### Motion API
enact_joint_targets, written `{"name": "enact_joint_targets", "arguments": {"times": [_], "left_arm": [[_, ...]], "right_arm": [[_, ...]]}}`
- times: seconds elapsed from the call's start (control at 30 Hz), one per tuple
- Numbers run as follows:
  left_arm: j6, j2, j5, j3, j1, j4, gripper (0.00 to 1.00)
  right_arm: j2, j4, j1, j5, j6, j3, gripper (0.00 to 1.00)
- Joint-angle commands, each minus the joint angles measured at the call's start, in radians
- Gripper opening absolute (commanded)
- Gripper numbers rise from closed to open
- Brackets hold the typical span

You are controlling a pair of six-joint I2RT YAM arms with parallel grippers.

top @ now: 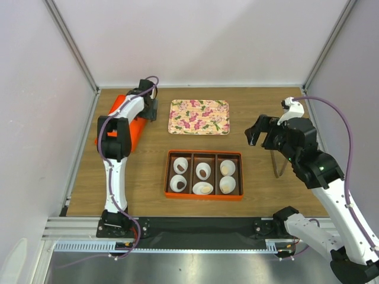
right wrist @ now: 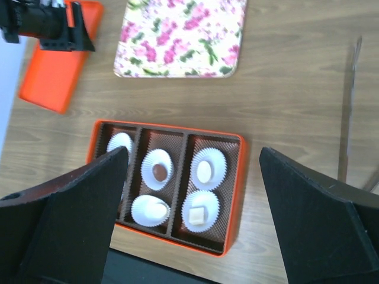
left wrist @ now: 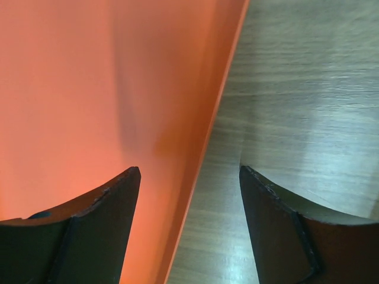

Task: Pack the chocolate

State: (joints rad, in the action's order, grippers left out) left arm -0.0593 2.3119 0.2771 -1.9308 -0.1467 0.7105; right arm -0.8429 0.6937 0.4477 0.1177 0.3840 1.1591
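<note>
Now | paper cups (top: 195, 189): 6 | chocolate (top: 204, 172): 3 | orange box (top: 204, 196): 1

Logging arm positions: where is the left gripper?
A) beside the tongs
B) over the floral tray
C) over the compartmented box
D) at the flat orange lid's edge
D: in its wrist view the left gripper, jaws open, straddles the edge of the flat orange lid.

Six paper cups (top: 228, 167) (three with chocolate (top: 203, 172)), one floral tray (top: 199, 116).
</note>
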Motion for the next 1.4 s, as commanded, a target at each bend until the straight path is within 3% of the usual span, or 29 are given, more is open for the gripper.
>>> {"name": "enact_joint_targets", "arguments": {"times": [0.0,0.17,0.4,0.5,0.7,0.93,1.07,1.17,1.2,1.33,1.37], "left_arm": [[0.015,0.023,-0.047,0.001,0.016,-0.074,0.73],[-0.013,0.015,-0.085,0.039,0.016,-0.089,0.64],[-0.013,-0.042,-0.144,0.096,0.003,-0.033,0.16],[-0.03,-0.112,-0.147,0.11,-0.001,0.003,0.01],[-0.074,-0.253,-0.231,0.07,-0.001,0.023,0.0],[-0.105,-0.338,-0.211,-0.051,-0.001,0.104,0.0],[-0.166,-0.43,-0.381,-0.077,-0.001,0.069,0.0],[-0.244,-0.511,-0.574,-0.074,-0.001,0.0,0.0],[-0.288,-0.523,-0.716,-0.071,-0.001,-0.018,0.0],[-0.367,-0.54,-1.071,-0.06,-0.022,-0.089,0.0],[-0.363,-0.561,-1.095,-0.031,-0.034,-0.086,0.0]], "right_arm": [[0.011,-0.062,-0.006,0.047,0.012,-0.068,0.99],[0.079,-0.137,-0.006,-0.076,0.062,-0.168,0.97],[0.11,-0.213,-0.003,-0.148,0.147,-0.239,0.96],[0.059,-0.272,-0.004,-0.187,0.159,-0.242,0.96],[-0.001,-0.364,0.0,-0.321,0.133,-0.265,0.97],[-0.031,-0.457,0.014,-0.314,0.168,-0.288,0.96],[-0.09,-0.525,0.043,-0.349,0.154,-0.279,0.96],[-0.133,-0.607,0.039,-0.386,0.147,-0.239,0.96],[-0.148,-0.621,0.034,-0.442,0.126,-0.222,0.96],[-0.225,-0.68,-0.024,-0.631,-0.077,-0.118,0.96],[-0.235,-0.759,-0.033,-0.662,-0.162,-0.13,0.96]]}}
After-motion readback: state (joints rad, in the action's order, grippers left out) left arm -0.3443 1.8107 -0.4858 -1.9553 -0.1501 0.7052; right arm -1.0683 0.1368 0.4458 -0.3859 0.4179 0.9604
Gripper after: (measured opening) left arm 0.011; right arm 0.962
